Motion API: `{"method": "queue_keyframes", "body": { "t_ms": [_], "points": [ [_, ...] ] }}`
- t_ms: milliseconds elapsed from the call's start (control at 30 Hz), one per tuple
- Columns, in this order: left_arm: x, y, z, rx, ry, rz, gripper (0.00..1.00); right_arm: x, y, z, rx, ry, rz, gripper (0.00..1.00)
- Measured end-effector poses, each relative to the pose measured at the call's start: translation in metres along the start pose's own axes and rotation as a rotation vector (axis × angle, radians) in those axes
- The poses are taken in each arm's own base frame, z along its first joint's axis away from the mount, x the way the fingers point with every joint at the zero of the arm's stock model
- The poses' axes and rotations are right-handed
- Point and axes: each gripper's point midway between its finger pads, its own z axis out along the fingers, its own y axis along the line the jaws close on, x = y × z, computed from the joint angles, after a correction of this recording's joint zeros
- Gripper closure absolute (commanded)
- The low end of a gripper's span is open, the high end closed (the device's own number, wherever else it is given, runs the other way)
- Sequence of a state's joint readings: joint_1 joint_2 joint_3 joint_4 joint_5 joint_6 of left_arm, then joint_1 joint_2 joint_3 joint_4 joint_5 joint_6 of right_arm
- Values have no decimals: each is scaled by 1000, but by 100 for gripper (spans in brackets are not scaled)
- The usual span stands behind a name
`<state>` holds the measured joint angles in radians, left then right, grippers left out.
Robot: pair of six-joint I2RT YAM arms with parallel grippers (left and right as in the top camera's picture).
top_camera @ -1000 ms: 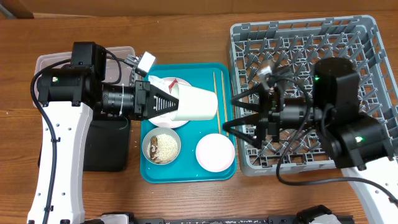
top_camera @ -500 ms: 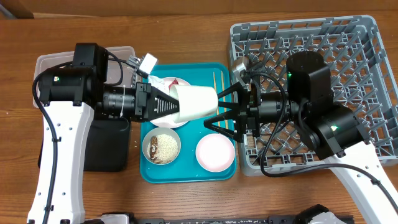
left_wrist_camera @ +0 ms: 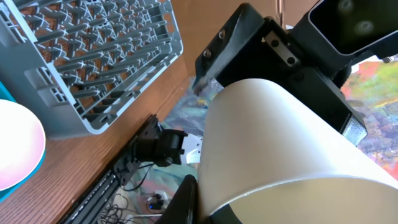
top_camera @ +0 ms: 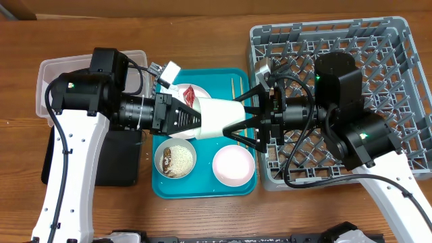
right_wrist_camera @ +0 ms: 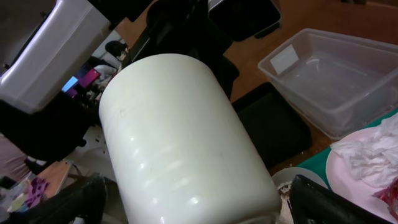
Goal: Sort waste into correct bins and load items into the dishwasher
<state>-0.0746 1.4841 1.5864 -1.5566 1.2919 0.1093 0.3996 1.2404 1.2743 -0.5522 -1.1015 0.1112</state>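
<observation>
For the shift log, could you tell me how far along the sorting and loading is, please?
Nothing looks done: the dish rack, where visible, and the clear tub are empty. In hand: the left gripper holds the white cup above the teal tray, with the open right gripper flanking it. To do: napkin and sauce packet on the plate, bowl of rice, pink bowl, chopsticks.

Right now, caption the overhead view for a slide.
Cup handover above the tray: left gripper holds the cup sideways while the open right gripper straddles it, rack alongside.
</observation>
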Motion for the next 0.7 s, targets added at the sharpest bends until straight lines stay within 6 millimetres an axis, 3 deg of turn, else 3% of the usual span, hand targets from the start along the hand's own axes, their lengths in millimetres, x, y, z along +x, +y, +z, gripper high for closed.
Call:
{"method": "queue_keyframes", "body": {
  "t_ms": [100, 300, 467, 500, 600, 700],
  "points": [
    [0, -2, 0, 9, -1, 7, 96, -2, 9, 0, -52, 0, -21, 27],
    [0, -11, 0, 58, -7, 30, 96, -8, 21, -2, -154, -10, -83, 27],
    [0, -14, 0, 66, -8, 40, 94, -8, 23, -3, -173, -7, -86, 43],
    [1, -14, 0, 66, -8, 42, 81, -8, 23, -2, -173, -6, -82, 44],
    [1, -13, 0, 59, -8, 59, 4, -7, 27, -2, -191, -1, -84, 44],
    [0, -8, 0, 34, -6, 61, 0, -2, 30, -1, -205, 14, -65, 44]
  ]
}}
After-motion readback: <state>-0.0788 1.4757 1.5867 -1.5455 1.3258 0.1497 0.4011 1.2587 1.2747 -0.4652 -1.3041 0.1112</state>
